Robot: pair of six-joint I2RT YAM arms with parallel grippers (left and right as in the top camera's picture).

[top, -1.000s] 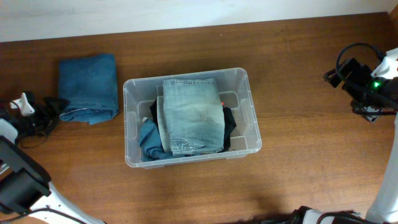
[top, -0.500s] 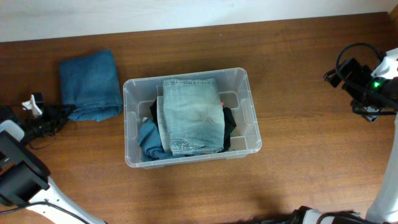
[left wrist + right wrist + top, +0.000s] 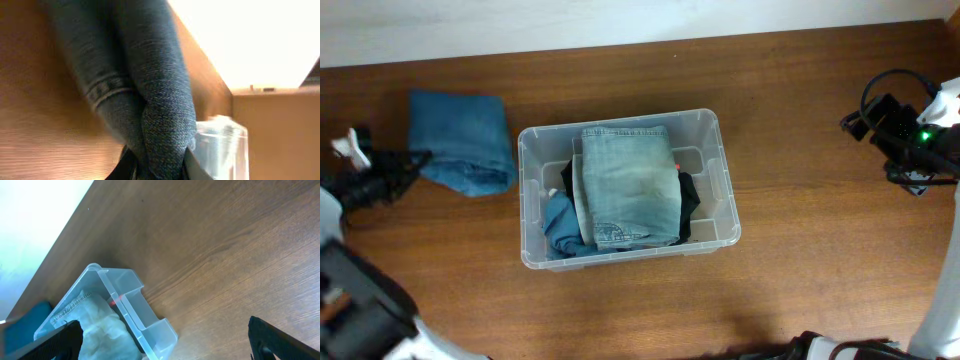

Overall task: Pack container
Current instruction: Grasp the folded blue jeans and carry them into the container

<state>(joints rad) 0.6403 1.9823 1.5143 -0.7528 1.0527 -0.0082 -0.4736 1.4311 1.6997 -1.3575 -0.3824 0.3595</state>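
Observation:
The container (image 3: pixel 720 200), a clear plastic tub, stands mid-table with folded light-blue jeans (image 3: pixel 625 185) lying on top of darker clothes inside it. Left of it lie folded dark-blue jeans (image 3: pixel 465 140). My left gripper (image 3: pixel 418 160) is shut on their left edge. In the left wrist view the denim (image 3: pixel 150 95) is pinched between my left gripper's (image 3: pixel 156 170) fingers, with the container's corner (image 3: pixel 222 145) beyond. My right gripper (image 3: pixel 875 125) hovers far to the right of the tub, open and holding nothing; in the right wrist view its fingers (image 3: pixel 65 340) frame the container's end (image 3: pixel 132 315).
A pale wall runs along the table's far edge (image 3: pixel 620 30). Bare wood table (image 3: pixel 800 110) lies between the tub and my right arm. The left arm's forearm (image 3: pixel 360 320) fills the near left corner.
My left gripper has shut on the left edge of the dark-blue jeans and moved a little toward the far side, bunching that edge. The right arm has not moved.

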